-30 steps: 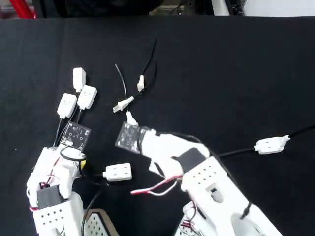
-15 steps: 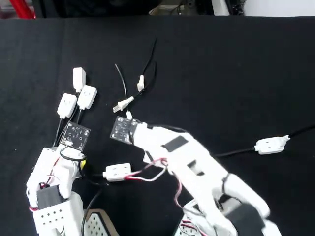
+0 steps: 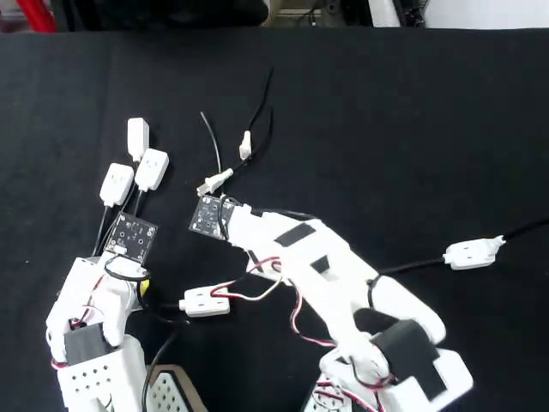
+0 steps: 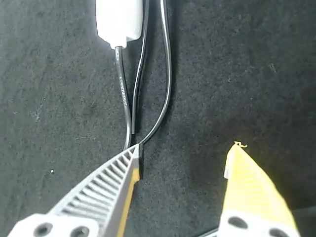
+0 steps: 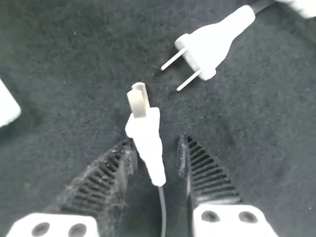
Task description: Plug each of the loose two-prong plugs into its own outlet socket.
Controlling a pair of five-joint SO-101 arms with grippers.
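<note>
My right gripper (image 5: 155, 143) is open low over the table, one finger on each side of a white two-prong plug (image 5: 146, 132) whose prongs point away from me. A second loose plug (image 5: 212, 42) lies just beyond it, also seen as the plug (image 3: 214, 182) ahead of the right wrist in the high view. A third plug (image 3: 245, 146) lies farther back. My left gripper (image 4: 185, 148) stands open over black cables (image 4: 148, 98), short of a white outlet block (image 4: 121, 19). Three outlet blocks (image 3: 137, 137) (image 3: 152, 169) (image 3: 116, 183) cluster ahead of the left arm.
Another outlet block (image 3: 206, 301) lies between the two arms near the front, and one more outlet block (image 3: 472, 251) sits at the right on a black cable. The black table (image 3: 386, 112) is open at the back right.
The right arm has swung left and forward, bringing its gripper down around the plug that lay just ahead of it. The left arm has not moved.
</note>
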